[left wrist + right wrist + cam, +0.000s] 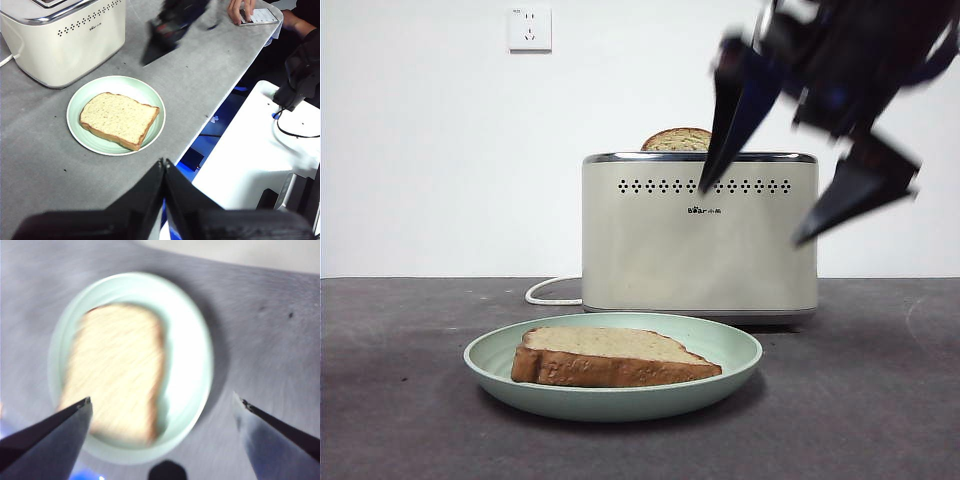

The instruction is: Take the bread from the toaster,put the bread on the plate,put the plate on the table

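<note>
the bread [610, 358] lay flat in the plate [735, 352], and the plate sat on the table [400, 400] just in front of the toaster [700, 240]. by that showing, the first two steps looked complete and the last appeared met or nearly so. the right gripper [800, 200] hung above the plate beside the toaster's front, jaws spread wide and empty, blurred. the left gripper [164, 172] waited near the table's edge, well apart from the plate, jaws pressed together on nothing. the next move likely called for little beyond clearing the arm without catching the rim.

the bread was a thick slice, brown crust, pale speckled face. the plate was round, shallow, smooth mint-green. the toaster was boxy, cream, chrome-rimmed, with a second slice [677, 140] standing out of its top. the table was matte grey.
</note>
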Tool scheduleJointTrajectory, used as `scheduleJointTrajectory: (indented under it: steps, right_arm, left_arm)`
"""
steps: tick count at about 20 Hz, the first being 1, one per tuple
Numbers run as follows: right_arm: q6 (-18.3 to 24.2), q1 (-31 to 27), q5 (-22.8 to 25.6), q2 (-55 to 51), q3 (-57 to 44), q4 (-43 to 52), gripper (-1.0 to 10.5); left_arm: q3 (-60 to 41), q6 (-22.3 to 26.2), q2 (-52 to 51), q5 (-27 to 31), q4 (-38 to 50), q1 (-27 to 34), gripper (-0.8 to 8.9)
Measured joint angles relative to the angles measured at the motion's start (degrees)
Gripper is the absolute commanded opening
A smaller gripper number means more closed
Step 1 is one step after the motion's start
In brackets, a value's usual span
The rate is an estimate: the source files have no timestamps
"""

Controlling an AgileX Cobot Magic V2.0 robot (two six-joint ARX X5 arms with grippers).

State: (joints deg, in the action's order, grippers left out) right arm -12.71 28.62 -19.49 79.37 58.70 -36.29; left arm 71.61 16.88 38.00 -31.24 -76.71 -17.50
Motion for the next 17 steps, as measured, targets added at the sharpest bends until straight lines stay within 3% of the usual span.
scheduleJointTrajectory:
  steps: [5,10,17]
  right_arm:
    - [3.8,4.6,0.0,-17.1,0.0,-11.5,4.4]
    - [4.4,8.5,0.0,-29.4,0.0,-19.3,-0.2]
    - [5.2,9.4,0.0,-32.4,0.0,-22.8,-0.1]
  left_arm:
    - [0.0,0.0,0.0,0.0,0.0,0.0,-0.08]
    - [0.0,0.0,0.0,0.0,0.0,0.0,-0.08]
    - [0.0,-0.4,0.0,0.0,0.0,0.0,-0.08]
